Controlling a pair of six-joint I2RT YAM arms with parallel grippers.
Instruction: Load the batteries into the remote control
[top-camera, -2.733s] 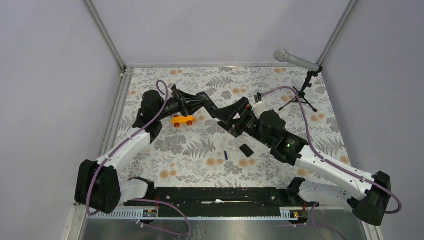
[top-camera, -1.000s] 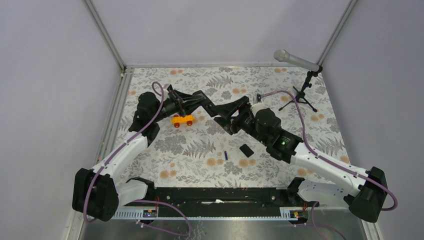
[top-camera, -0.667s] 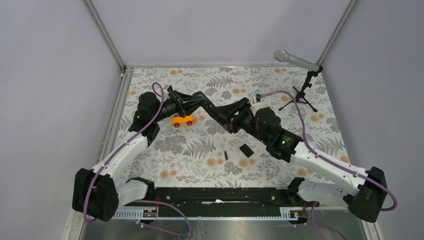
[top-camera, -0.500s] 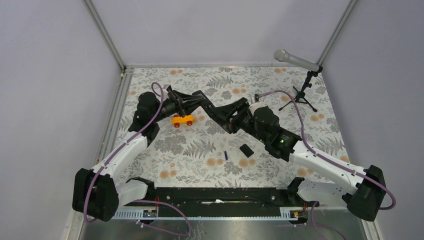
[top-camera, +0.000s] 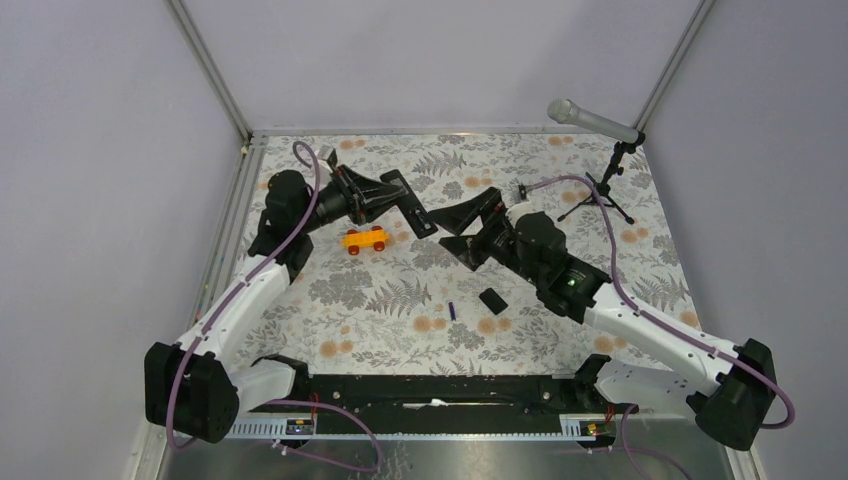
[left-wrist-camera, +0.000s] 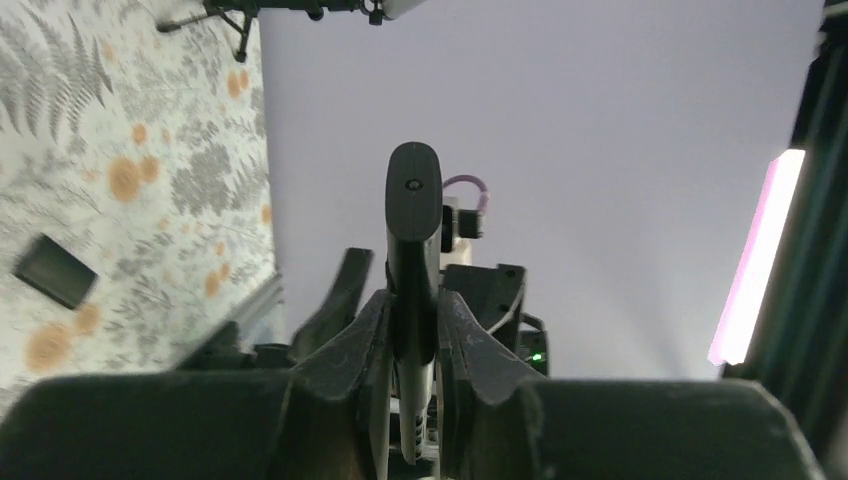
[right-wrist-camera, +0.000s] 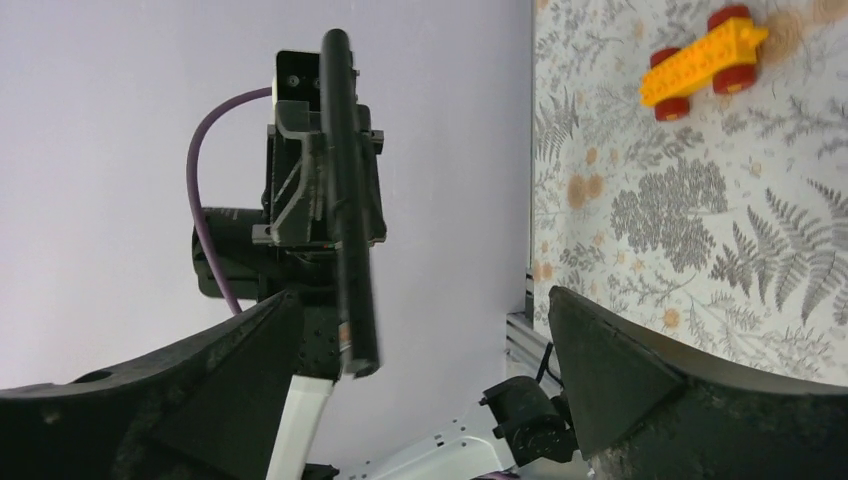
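Remote control (left-wrist-camera: 412, 240) clamped in left jaws, aloft — right jaws wide apart, empty, facing it.

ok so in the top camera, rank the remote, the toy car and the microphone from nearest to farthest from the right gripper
From the right gripper:
1. remote, just to its left, held off the table
2. toy car, farther left, on the table
3. microphone, at the far right corner

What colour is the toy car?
The plastic toy car is orange with red wheels; clearest in the right wrist view.
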